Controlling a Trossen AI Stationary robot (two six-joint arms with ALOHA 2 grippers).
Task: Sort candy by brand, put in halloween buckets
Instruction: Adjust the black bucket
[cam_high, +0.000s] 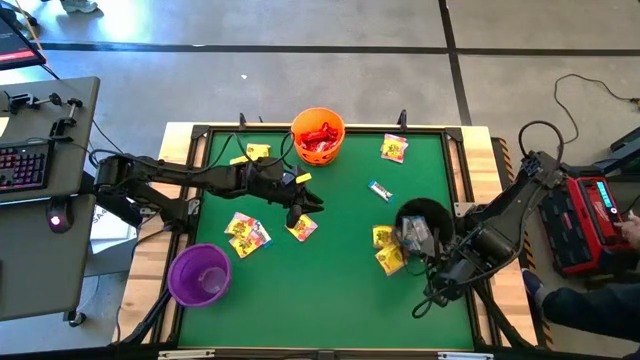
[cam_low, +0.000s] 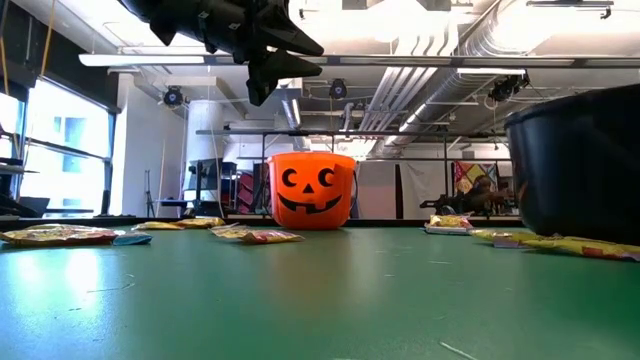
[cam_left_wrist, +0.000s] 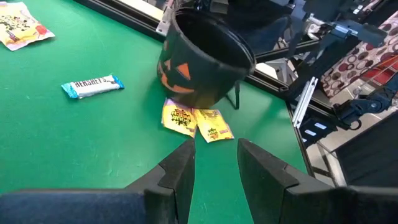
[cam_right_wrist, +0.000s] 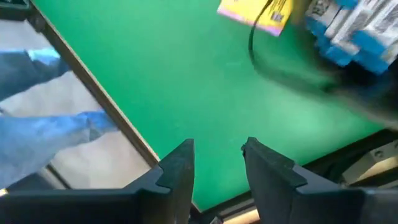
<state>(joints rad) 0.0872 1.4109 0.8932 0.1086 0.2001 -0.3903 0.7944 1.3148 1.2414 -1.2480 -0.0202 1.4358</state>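
On the green desk (cam_high: 330, 270), the orange bucket (cam_high: 318, 136) stands at the upper centre of the high view with red candy inside. The purple bucket (cam_high: 199, 275) sits at lower left, and the black bucket (cam_high: 423, 224) at centre right holds white-blue packets. Yellow candy packets (cam_high: 388, 250) lie just left of the black bucket, with more (cam_high: 246, 234) at left centre. One white-blue bar (cam_high: 379, 190) lies alone near the middle. The left gripper (cam_high: 305, 207) hangs over the desk centre, jaws narrowly parted and empty. The right gripper (cam_right_wrist: 216, 163) is at lower right beside the black bucket, jaws slightly apart, holding nothing.
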